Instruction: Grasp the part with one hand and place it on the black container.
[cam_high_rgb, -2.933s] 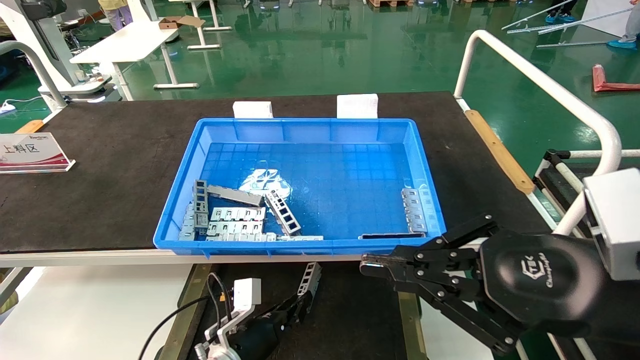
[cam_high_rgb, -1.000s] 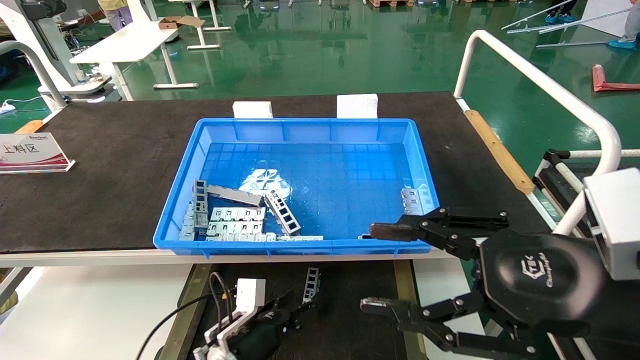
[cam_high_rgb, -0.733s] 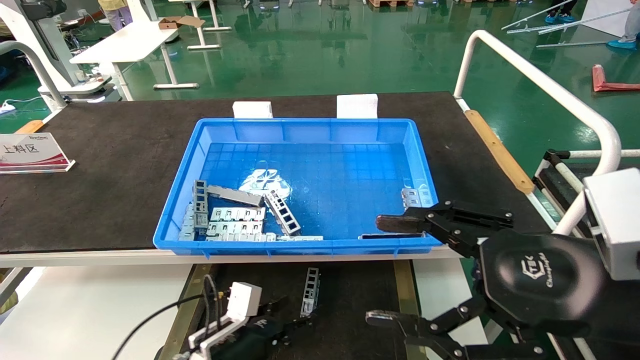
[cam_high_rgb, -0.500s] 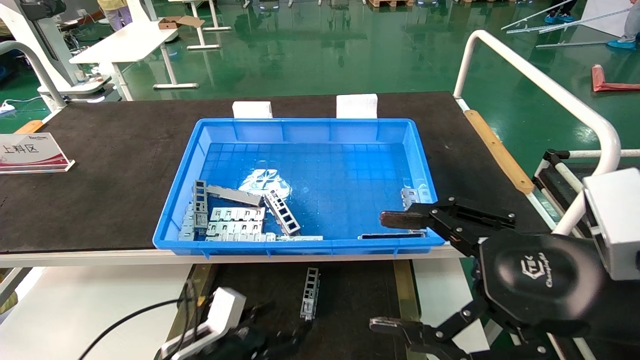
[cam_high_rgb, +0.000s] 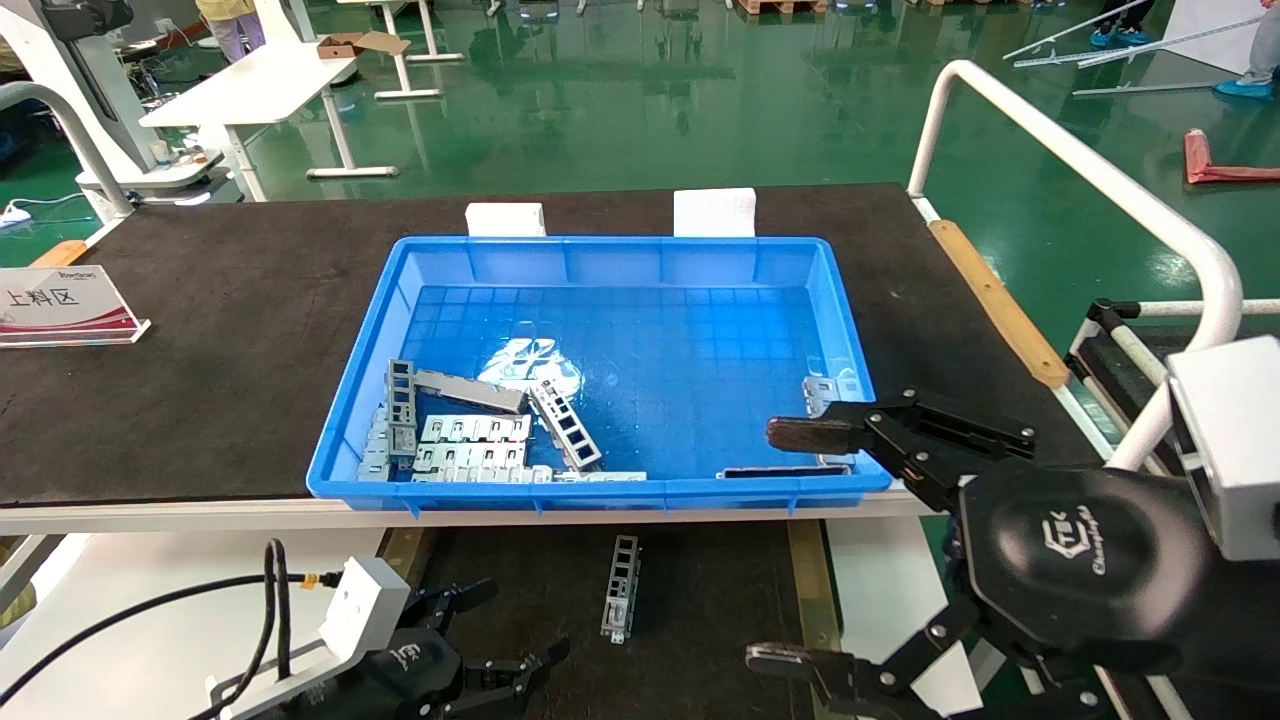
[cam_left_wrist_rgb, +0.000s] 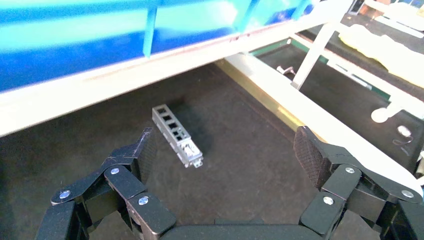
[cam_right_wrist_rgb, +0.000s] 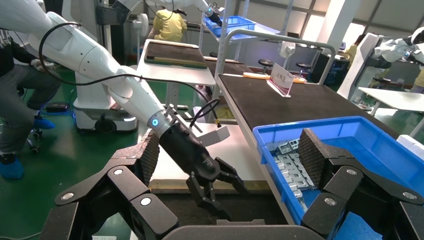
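Observation:
The part (cam_high_rgb: 620, 588), a slim silver ladder-like strip, lies free on the black container's dark floor (cam_high_rgb: 700, 610), just below the table's front edge. In the left wrist view the part (cam_left_wrist_rgb: 177, 135) lies ahead of my left gripper (cam_left_wrist_rgb: 225, 155), which is open and empty. In the head view my left gripper (cam_high_rgb: 515, 625) sits at the bottom left, pulled back from the part. My right gripper (cam_high_rgb: 780, 545) hangs wide open and empty at the blue crate's near right corner, with its upper fingertip (cam_high_rgb: 790, 433) over the crate rim.
The blue crate (cam_high_rgb: 600, 495) on the black table holds several grey metal pieces (cam_high_rgb: 470, 440), mostly at its near left, also in the right wrist view (cam_right_wrist_rgb: 290, 160). An olive-brass rail (cam_high_rgb: 805, 580) edges the container. A sign (cam_high_rgb: 60, 305) stands at the far left.
My left gripper let go of the part, which now lies on the black container, and drew back to the lower left. My right gripper opened wide.

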